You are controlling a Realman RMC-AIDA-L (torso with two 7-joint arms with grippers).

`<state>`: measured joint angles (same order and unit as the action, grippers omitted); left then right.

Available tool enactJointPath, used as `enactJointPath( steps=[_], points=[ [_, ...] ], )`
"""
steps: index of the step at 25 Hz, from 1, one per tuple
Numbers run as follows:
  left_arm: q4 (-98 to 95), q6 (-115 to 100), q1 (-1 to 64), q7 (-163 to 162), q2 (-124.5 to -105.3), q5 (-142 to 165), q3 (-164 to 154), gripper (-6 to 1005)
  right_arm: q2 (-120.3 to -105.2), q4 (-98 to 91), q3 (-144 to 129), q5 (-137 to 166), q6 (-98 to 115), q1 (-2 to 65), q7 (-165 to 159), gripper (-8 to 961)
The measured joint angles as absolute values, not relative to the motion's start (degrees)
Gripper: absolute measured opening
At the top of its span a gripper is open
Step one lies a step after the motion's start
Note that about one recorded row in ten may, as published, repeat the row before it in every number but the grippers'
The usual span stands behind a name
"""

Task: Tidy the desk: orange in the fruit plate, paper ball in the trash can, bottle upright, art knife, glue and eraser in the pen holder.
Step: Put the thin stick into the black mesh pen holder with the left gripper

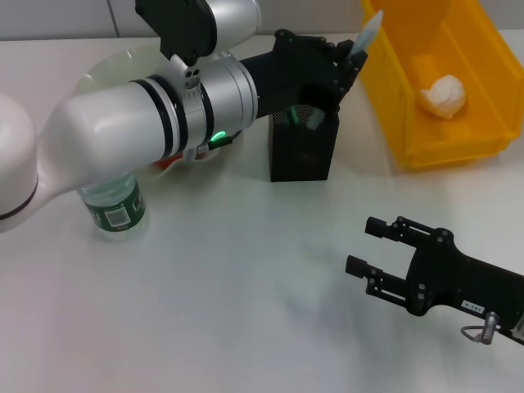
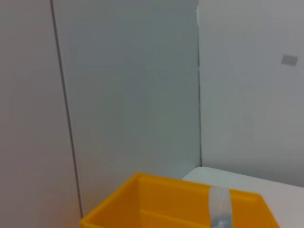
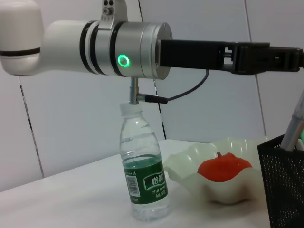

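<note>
The left gripper (image 1: pixel 348 70) hangs directly above the pen holder (image 1: pixel 303 147), its fingers closed around the glue (image 1: pixel 366 34), whose lower end sits over the holder's opening. The right gripper (image 1: pixel 370 246) hovers wide open and empty above the desk (image 1: pixel 229 295), nearer the robot than the holder.

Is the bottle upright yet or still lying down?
Upright. In the right wrist view the bottle stands on its base on the desk, cap on top, beside the fruit plate holding the orange.
</note>
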<state>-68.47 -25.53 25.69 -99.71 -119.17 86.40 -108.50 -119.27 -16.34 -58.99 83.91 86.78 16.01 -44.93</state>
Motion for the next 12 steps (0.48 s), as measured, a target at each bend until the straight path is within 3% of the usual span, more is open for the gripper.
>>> enactJointPath(
  steps=[12],
  points=[
    [-67.4, -22.4, 25.8, -99.7, -119.18, 85.7, -108.8, 142, -119.26, -16.3, -58.9, 84.0, 86.9, 16.0, -45.6, 667]
  ],
)
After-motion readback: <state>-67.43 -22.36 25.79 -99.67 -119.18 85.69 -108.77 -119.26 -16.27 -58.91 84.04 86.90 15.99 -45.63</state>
